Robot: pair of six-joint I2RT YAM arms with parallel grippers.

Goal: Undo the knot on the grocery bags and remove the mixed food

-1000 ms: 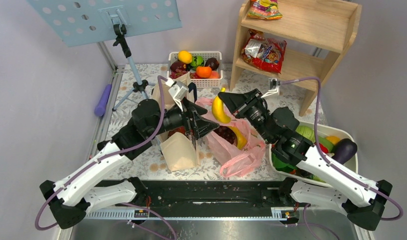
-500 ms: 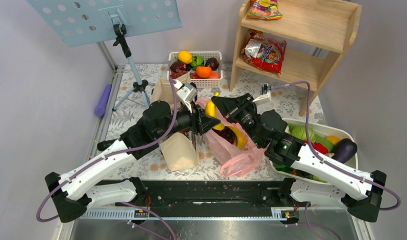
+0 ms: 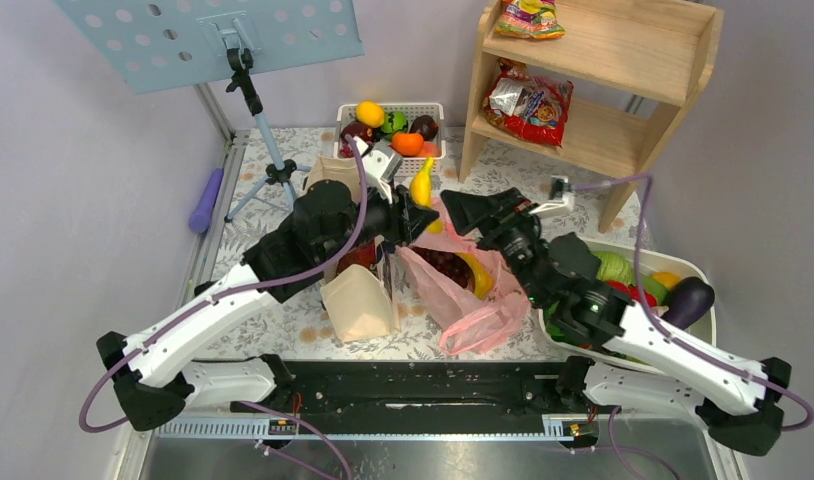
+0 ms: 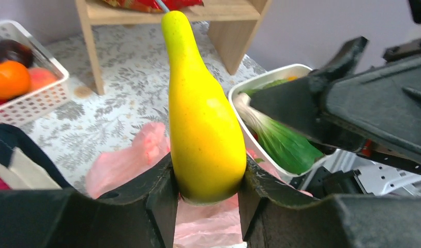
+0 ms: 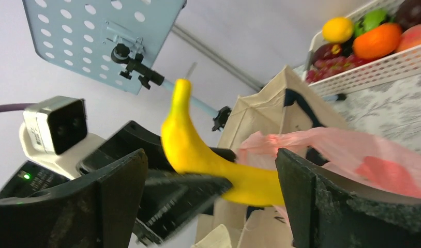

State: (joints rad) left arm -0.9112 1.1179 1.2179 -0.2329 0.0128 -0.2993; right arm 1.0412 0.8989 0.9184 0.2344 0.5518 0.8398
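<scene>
Pink grocery bag [image 3: 463,300] lies near the middle of the tabletop [image 3: 283,330]. Its mouth is open, and a dark grape bunch [image 3: 448,268] and a yellow banana [image 3: 478,275] show inside. At 11 o'clock from the bag, lifted above it, is a second banana [image 3: 421,185]. It stands nearly upright with its thin end up.

The left claw [image 3: 411,212] is clamped around the middle of this raised banana [image 4: 203,119]. In the left wrist view the fruit is wedged tightly between the two black fingers [image 4: 162,191].

The right claw [image 3: 448,205] faces it from 3 o'clock with its jaws spread wide. In the right wrist view the raised banana [image 5: 198,150] sits in the gap between them, and nothing is held.

A beige tote [image 3: 358,300] with dark handles stands just beside the bag at 9 o'clock. A white basket [image 3: 428,165] of fruit sits at 12 o'clock on the tabletop. A wooden shelf [image 3: 593,110] with snack packets [image 3: 528,100] is at 1 o'clock. A white tub [image 3: 683,265] of vegetables is at 3 o'clock, partly behind the right arm.
</scene>
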